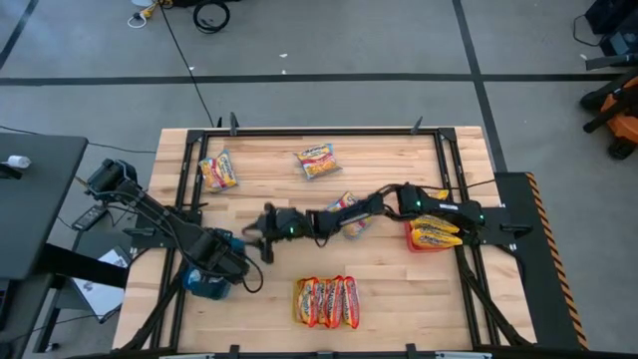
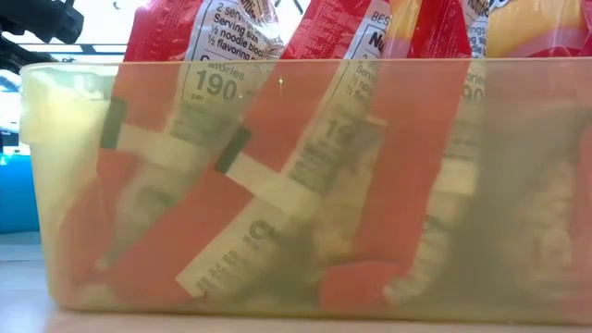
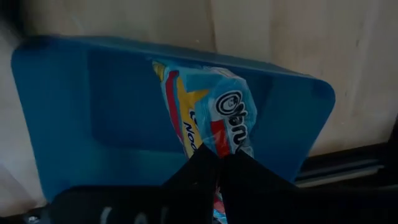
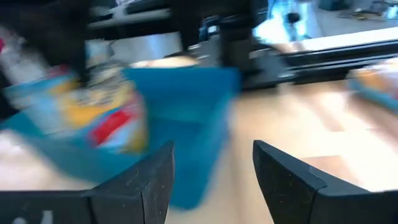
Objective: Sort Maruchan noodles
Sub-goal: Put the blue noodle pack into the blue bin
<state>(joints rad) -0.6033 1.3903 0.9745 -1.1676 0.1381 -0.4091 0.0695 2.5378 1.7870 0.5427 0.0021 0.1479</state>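
Wooden tabletop (image 1: pixel 269 289) under both my arms, grey floor around it. My left gripper (image 3: pixel 219 163) is pinched tight on a blue-and-yellow packet (image 3: pixel 208 112), hanging it over the blue tray (image 3: pixel 74 106) at the table's left front edge. My right gripper (image 4: pixel 211 180) stands wide and holds nothing, reaching across mid-table toward that same tray.

Other noodles: red packets (image 1: pixel 326 301) stand packed in a clear bin (image 2: pixel 37 139) at the front, yellow ones sit in the red tray (image 1: pixel 432 235) on the right, two loose packets (image 1: pixel 317 161) lie near the far edge, and another lies under my right arm.

To place this well, I'd lower the packet until it is well inside the tray walls, keep it centred, and only then let go. I'd hold my right arm clear so the two don't bump.
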